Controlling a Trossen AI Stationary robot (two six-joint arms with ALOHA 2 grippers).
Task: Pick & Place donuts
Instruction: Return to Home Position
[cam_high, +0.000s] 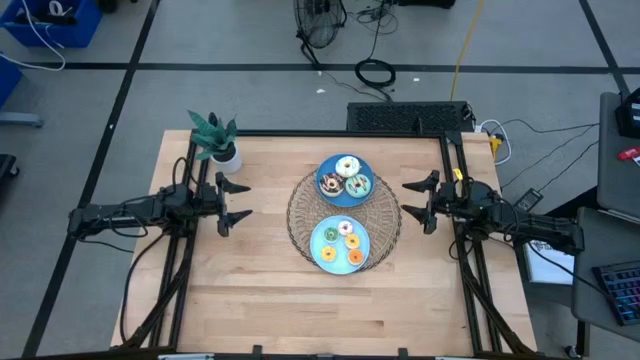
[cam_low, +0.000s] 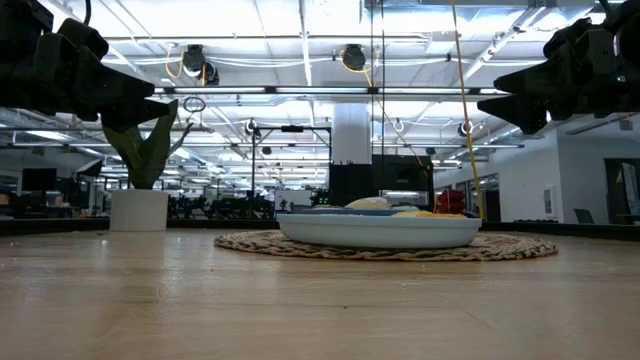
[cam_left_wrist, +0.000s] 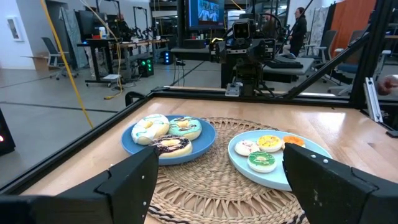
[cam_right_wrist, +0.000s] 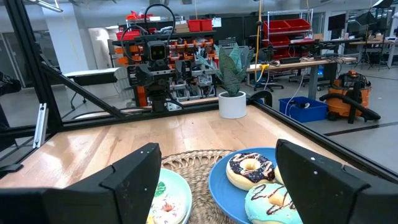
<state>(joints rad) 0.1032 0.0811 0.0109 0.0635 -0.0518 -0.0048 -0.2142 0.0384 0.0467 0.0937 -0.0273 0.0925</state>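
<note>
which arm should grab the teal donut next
Likely the right: the teal donut lies on the dark blue plate's side nearer the open right gripper; the open left gripper is farther off.

Pale matt wood-grain table (cam_high: 250, 300), rough woven wicker mat (cam_left_wrist: 211, 180), smooth blue plates (cam_left_wrist: 245, 176), glossy iced donuts (cam_left_wrist: 184, 127)

Nothing legible here, not one word or number in any of the four views. In the left wrist view, the screen (cam_left_wrist: 205, 12) at the back of the room glows blue, but whatever it shows is too small to read. The white placard (cam_left_wrist: 13, 28) on the wall is also too small to read.
</note>
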